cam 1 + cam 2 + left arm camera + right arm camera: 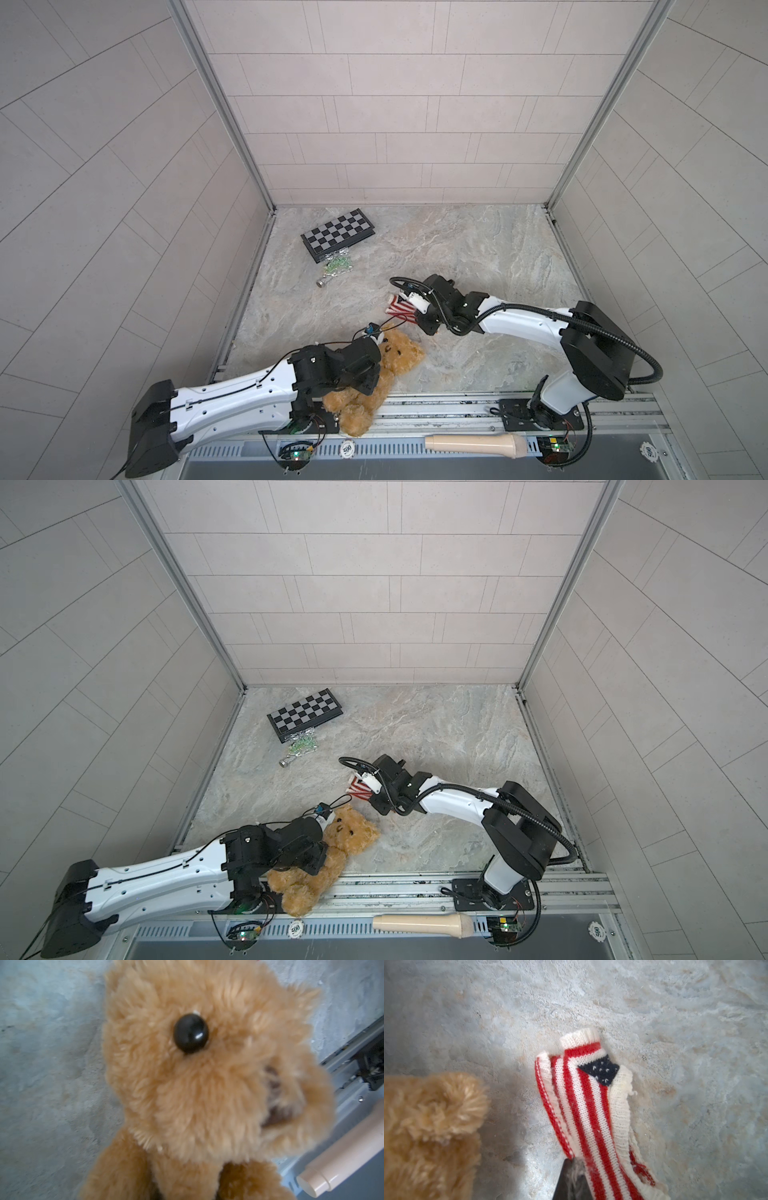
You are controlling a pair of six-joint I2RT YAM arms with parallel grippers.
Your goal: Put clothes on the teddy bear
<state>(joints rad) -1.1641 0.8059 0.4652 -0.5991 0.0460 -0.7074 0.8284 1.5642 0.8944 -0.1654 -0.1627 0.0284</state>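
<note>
The golden-tan teddy bear (401, 353) (353, 833) lies at the front left of the marble table, its legs over the front rail. My left gripper (372, 372) (318, 854) is shut on its body just below the head. In the left wrist view the teddy bear's face (197, 1084) fills the frame and hides the jaws. A red-and-white striped knit sweater (398, 307) (358, 789) (585, 1105) with a navy patch lies stretched out to the bear's right. My right gripper (419, 319) (374, 801) (572, 1178) is shut on its near end. One bear ear (452, 1105) shows beside the sweater.
A folded chessboard (338, 235) and a bag of green pieces (336, 266) lie at the back left. A beige handle (473, 444) and two poker chips (347, 448) (648, 451) sit on the front ledge beyond the aluminium rail (436, 411). Tiled walls enclose three sides.
</note>
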